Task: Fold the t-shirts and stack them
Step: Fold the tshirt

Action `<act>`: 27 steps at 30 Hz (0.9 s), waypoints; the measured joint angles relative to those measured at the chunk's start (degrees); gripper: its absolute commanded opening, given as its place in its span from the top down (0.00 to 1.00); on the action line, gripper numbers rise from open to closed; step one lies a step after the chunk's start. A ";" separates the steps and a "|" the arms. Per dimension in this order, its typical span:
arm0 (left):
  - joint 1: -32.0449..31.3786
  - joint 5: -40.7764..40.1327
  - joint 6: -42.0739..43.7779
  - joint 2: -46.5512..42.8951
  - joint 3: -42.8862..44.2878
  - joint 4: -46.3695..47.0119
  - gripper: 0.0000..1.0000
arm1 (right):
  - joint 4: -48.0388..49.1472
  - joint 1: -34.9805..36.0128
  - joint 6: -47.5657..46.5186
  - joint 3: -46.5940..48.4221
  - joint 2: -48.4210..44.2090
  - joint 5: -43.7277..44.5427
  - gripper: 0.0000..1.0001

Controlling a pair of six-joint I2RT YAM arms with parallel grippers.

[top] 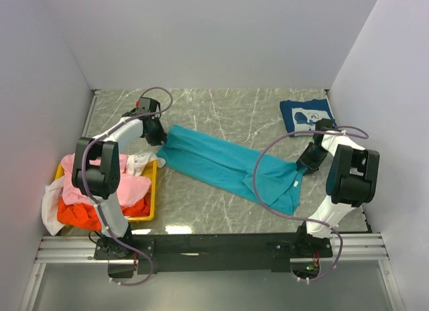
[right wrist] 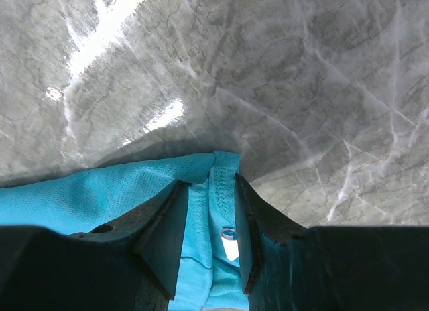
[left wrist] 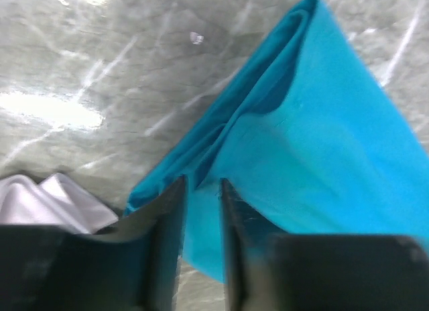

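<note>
Bright, even light falls from overhead. Glare streaks the marble counter (left wrist: 60,110) at the left of the left wrist view, which is blurred. Both wrist views show dark, unfocused foregrounds.

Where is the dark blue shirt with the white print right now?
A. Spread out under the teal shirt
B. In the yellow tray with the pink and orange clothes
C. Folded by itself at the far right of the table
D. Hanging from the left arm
C: the navy shirt lies folded alone at the table's far right, apart from the teal shirt and the yellow tray.
</note>
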 measured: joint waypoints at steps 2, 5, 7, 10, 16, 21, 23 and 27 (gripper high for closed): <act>0.02 -0.87 -0.28 0.00 0.00 -0.44 0.52 | 0.00 0.00 0.02 0.00 0.00 0.00 0.59; 0.02 -1.95 -0.24 -0.02 0.11 -1.20 0.43 | -0.02 0.00 0.02 0.00 0.00 0.02 0.59; -0.04 -2.12 -0.09 -0.02 0.72 -1.66 0.40 | -0.09 0.00 0.02 0.09 0.00 0.04 0.58; -0.35 -2.60 0.31 -0.02 3.17 -2.36 0.39 | -0.35 0.00 0.02 0.33 0.00 0.24 0.56; -2.86 -1.31 0.39 -0.02 8.09 0.09 0.38 | -1.79 0.00 0.09 0.70 -1.84 1.25 0.54; -5.05 4.39 -0.94 0.85 8.17 2.54 0.38 | -3.04 0.02 0.48 1.29 -6.29 1.70 0.54; -5.42 6.38 -1.66 2.03 8.11 3.48 0.38 | -3.32 0.37 0.61 1.51 -7.89 1.81 0.54; -5.40 9.09 -2.23 5.31 7.30 5.07 0.39 | -4.33 3.19 1.33 1.68 -10.01 2.47 0.54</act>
